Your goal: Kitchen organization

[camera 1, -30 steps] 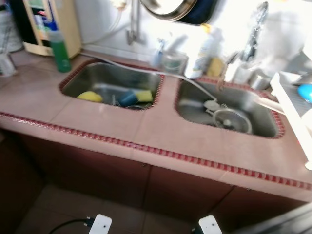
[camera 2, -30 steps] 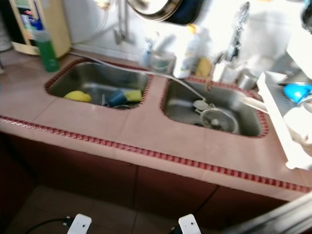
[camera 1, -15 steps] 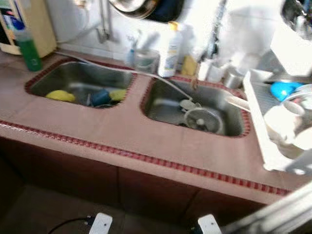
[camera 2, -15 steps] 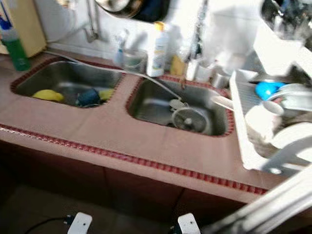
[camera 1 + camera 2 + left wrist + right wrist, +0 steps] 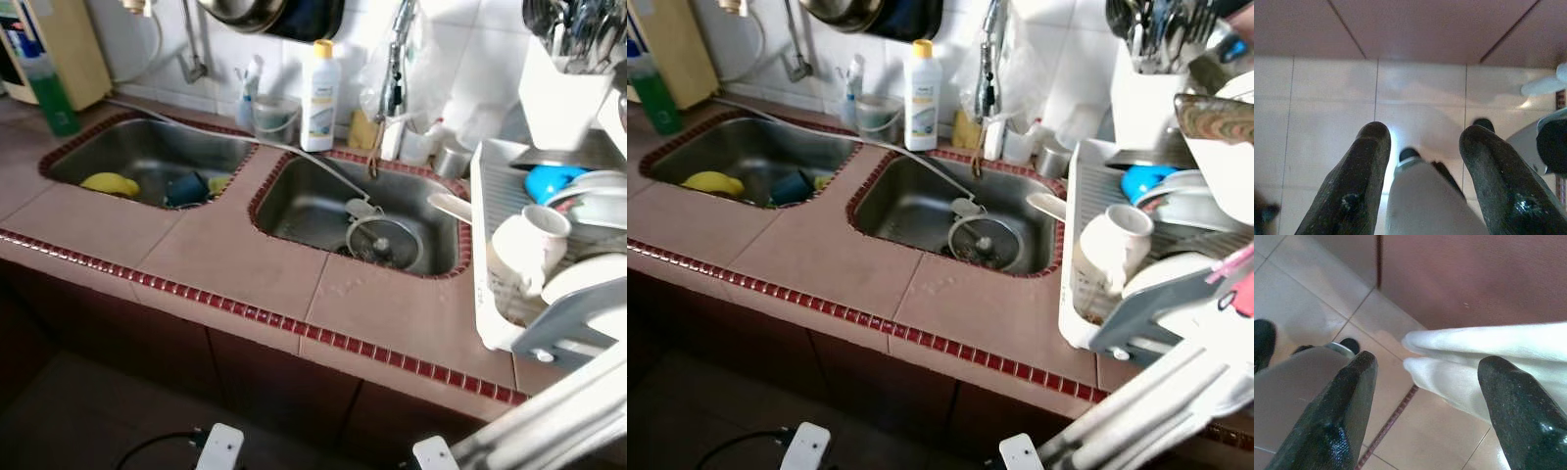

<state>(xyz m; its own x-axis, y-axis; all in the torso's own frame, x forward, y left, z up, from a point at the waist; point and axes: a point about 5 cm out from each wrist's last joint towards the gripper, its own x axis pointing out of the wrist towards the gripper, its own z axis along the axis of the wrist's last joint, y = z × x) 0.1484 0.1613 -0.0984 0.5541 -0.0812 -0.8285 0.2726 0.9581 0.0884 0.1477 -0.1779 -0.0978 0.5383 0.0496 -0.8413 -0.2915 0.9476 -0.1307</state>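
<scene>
A double steel sink is set in a pink tiled counter (image 5: pixel 245 264) with red trim. The left basin (image 5: pixel 147 149) holds a yellow sponge (image 5: pixel 110 183) and a blue cup (image 5: pixel 186 188). In the right basin (image 5: pixel 304 196) lies a round metal strainer (image 5: pixel 382 240). A white dish rack (image 5: pixel 487 245) at the right carries a white mug (image 5: pixel 524 250), plates and a blue bowl (image 5: pixel 549 181). Both arms hang low. My left gripper (image 5: pixel 1425 132) is open over the pale floor tiles. My right gripper (image 5: pixel 1430 361) is open beside the dark cabinet front, holding nothing.
A white soap bottle (image 5: pixel 319 83) and a tap (image 5: pixel 392 59) stand behind the sinks, a green bottle (image 5: pixel 47 93) at the far left. A white cutlery holder (image 5: pixel 563 98) rises behind the rack. A pale slanted bar (image 5: pixel 549 421) crosses the lower right.
The camera has swung to the right and the picture has sharpened, bringing the dish rack and cutlery holder into view. Nothing on the counter has moved.
</scene>
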